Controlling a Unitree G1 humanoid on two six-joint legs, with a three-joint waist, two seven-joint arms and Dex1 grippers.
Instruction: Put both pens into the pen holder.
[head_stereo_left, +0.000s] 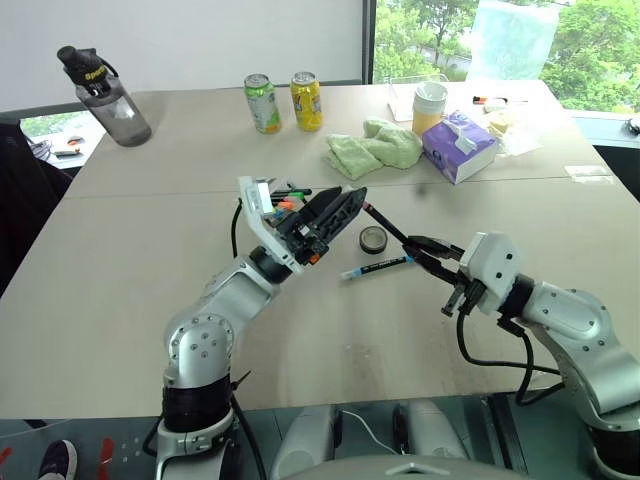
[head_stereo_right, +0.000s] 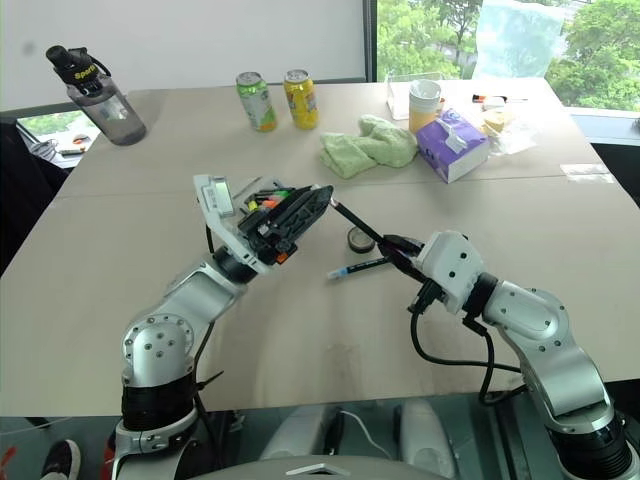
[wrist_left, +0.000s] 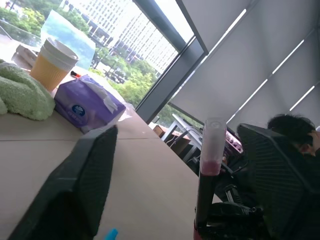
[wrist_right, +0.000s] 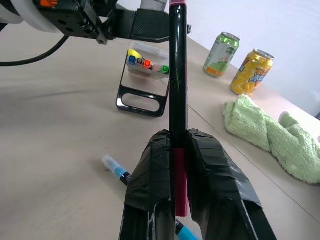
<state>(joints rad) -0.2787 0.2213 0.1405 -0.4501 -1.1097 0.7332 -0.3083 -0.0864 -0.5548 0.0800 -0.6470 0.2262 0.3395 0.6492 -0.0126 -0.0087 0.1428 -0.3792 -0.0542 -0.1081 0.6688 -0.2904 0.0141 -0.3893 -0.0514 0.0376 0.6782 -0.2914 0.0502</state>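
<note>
Left eye view: your right tool (head_stereo_left: 428, 247) clamps the black pen (head_stereo_left: 390, 226), its axis running up-left into the part-open left tool (head_stereo_left: 338, 207).

Two slim pens are counted: one black pen with pink-red ends (wrist_right: 178, 75) and one light blue pen (head_stereo_left: 376, 267). Two drink cans are seen, one green (head_stereo_left: 263, 103), one yellow (head_stereo_left: 306, 100).

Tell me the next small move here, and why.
Probably close the left gripper on the far end of the black pen. The right gripper, shut on that pen, holds it out between the left gripper's open fingers, which looks like a handover. The pen holder stands on the left gripper's side.
</note>
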